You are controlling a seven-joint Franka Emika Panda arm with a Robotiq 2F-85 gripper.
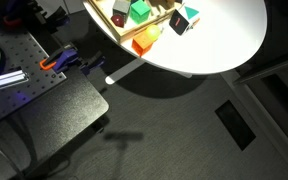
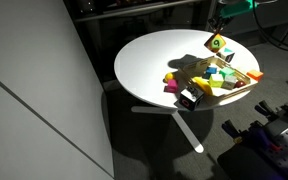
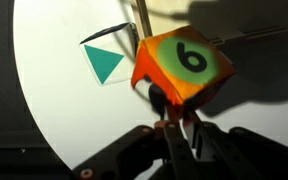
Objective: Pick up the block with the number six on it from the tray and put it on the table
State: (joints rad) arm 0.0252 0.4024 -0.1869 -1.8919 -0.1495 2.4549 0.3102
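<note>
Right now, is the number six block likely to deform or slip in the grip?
The block with the number six looks soft, with rounded edges, so it may squash. The gripper seems to pinch near its lower edge, so it might pivot.

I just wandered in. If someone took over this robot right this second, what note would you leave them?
Gripper: shut on the block with the number six, holding it in the air over the white table.
Tray: on the table, with some of the other blocks in it.
Done: the block is picked up and out of the tray.
Left: lower it onto bare table, open the gripper, back away.
</note>
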